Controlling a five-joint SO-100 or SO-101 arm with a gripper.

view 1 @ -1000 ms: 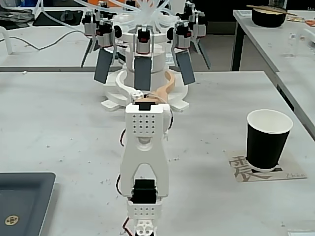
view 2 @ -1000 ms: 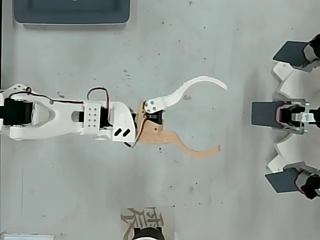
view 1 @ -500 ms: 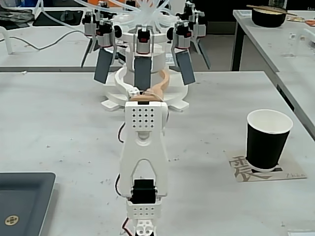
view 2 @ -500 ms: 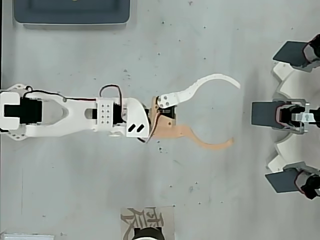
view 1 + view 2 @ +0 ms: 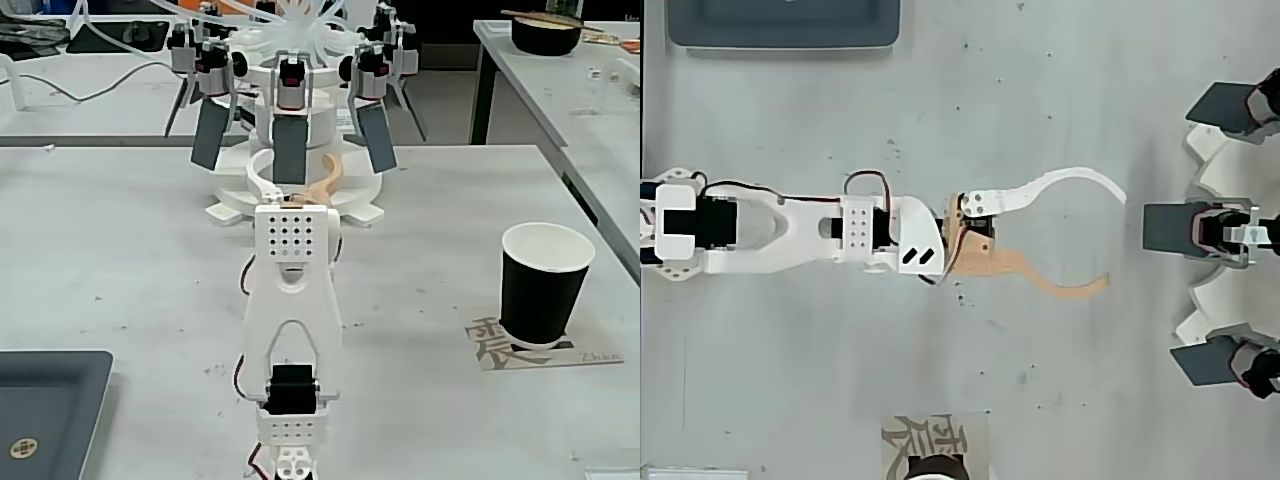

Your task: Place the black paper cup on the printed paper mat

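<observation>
Looks like a robotics lab or maker workshop. Plain grey speckled table [image 5: 120, 240] under the arm, more grey benches behind and off to the right in the fixed view. Straight beyond the gripper [image 5: 1110, 240], a white 3D-printed rig [image 5: 295, 150] ringed with black servos, grey paddles and clear tubing. Loose cables [image 5: 100, 85] on the back bench. Dark tray [image 5: 45, 420] near the arm's base, far back from the gripper. Exposed wires and printed white arm links [image 5: 790, 232], very hobby-lab.
</observation>
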